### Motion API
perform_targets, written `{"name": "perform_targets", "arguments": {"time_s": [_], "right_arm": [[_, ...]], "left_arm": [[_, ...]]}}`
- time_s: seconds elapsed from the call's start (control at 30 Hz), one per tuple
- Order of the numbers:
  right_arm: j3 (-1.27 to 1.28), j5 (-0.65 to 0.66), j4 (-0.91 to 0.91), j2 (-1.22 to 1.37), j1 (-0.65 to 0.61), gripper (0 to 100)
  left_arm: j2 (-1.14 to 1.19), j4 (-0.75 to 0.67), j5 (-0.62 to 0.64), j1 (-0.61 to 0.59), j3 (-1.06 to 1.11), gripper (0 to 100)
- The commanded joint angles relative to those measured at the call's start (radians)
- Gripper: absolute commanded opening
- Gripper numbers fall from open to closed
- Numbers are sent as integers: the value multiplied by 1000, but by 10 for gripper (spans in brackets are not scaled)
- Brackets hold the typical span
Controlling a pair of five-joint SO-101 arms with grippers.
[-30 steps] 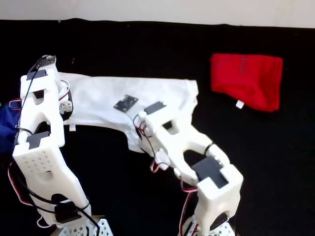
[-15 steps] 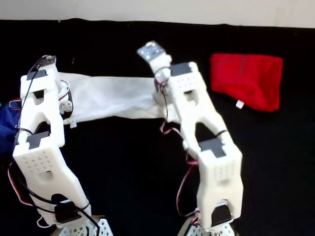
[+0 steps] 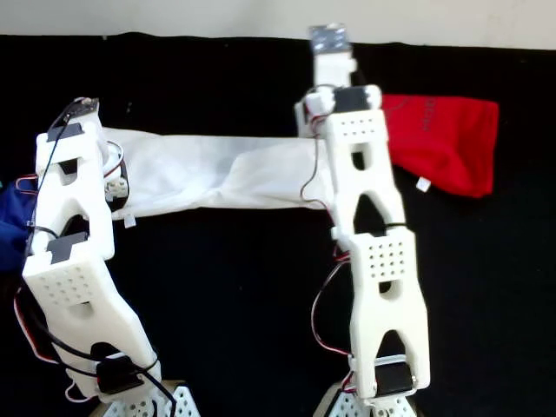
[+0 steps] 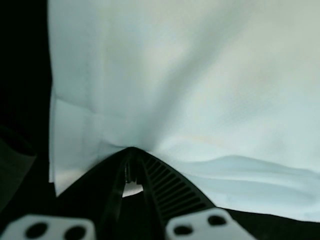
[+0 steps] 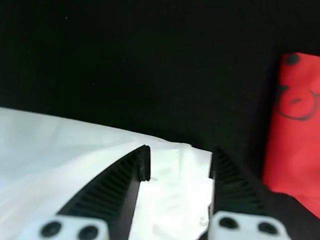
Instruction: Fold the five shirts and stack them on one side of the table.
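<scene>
Wrist views reveal left pincer [image 4: 131, 152] pinching the white shirt [image 4: 200, 90], right pincer [image 5: 181, 150] spread apart.

Both arms are white printed plastic: left arm [image 3: 74, 261], right arm [image 3: 373, 243], built of blocky shells with slotted cut-outs. Black servo blocks [image 3: 372, 259] sit at the joints. Each has a panel with a grid of small holes [image 3: 65, 282]. Thin red, black and white cables [image 3: 326, 304] loop beside the joints, and a dark cable [image 3: 48, 169] runs along the left arm. A small circuit board [image 3: 328, 36] sits at the right arm's tip. Left tool [image 4: 132, 165] and right tool [image 5: 179, 162] have black ribbed jaws on white mounts with round screw holes.
</scene>
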Motion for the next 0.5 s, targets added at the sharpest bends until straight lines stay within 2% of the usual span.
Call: {"name": "perform_targets", "arguments": {"time_s": [0.0, 0.1, 0.23, 0.3, 0.43, 0.47], "right_arm": [[-108, -18, 119, -15, 10, 223], [-177, -15, 229, -15, 8, 224], [-249, 61, 358, -16, -19, 219], [-236, 74, 355, -18, -27, 167], [-151, 74, 355, -21, -87, 2], [-116, 74, 355, -31, -107, 6]], "left_arm": [[-2, -35, 9, 8, 1, 8], [-2, -35, 9, 8, 1, 8], [-2, -35, 9, 10, -1, 8], [-2, -35, 9, 12, -1, 8], [-2, -35, 9, 10, 1, 8], [-2, -35, 9, 10, 1, 8]]}}
